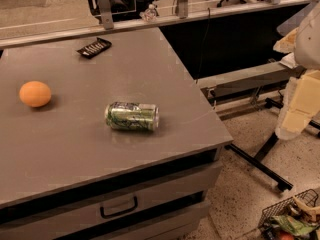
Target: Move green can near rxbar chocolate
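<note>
- A grey table (165, 74) with drawers stands in front of me.
- The green can (132, 116) lies on its side on the table, near the middle and closer to the front edge. One silver end points right.
- The rxbar chocolate (94, 47) lies flat at the back of the table, close to the far edge. It is well apart from the can.
- A round orange fruit (35, 94) sits on the left side of the table, apart from the can and the bar.
- The gripper (298, 106) hangs off to the right, out past the table and above the floor. It touches nothing on the table. It is wide open.
- A wire basket (280, 211) with stuff in it sits on the floor in the bottom right corner.
</note>
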Action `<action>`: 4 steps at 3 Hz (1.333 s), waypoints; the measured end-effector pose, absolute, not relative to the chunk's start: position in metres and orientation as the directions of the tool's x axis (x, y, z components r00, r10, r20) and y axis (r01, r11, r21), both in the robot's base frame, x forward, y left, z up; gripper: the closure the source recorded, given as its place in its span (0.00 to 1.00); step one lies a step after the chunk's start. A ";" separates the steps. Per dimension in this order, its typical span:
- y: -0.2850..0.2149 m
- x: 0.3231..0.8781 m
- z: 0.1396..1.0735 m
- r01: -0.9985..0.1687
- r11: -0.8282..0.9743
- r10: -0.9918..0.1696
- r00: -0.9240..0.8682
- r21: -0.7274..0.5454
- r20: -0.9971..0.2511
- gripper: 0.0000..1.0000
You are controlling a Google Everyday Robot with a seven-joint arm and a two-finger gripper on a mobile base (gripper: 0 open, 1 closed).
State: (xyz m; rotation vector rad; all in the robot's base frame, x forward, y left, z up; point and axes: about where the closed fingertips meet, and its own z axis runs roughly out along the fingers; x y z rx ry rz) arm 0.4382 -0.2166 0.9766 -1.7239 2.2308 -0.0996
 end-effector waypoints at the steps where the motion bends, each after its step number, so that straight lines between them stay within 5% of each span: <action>1: -0.217 0.438 0.977 -0.931 0.270 -0.953 -0.221 -0.247 -0.207 0.00; 2: -0.212 0.437 0.976 -0.933 0.280 -0.937 -0.215 -0.226 -0.274 0.00; 4: -0.195 0.445 0.940 -0.937 0.294 -0.765 -0.114 -0.188 -0.633 0.00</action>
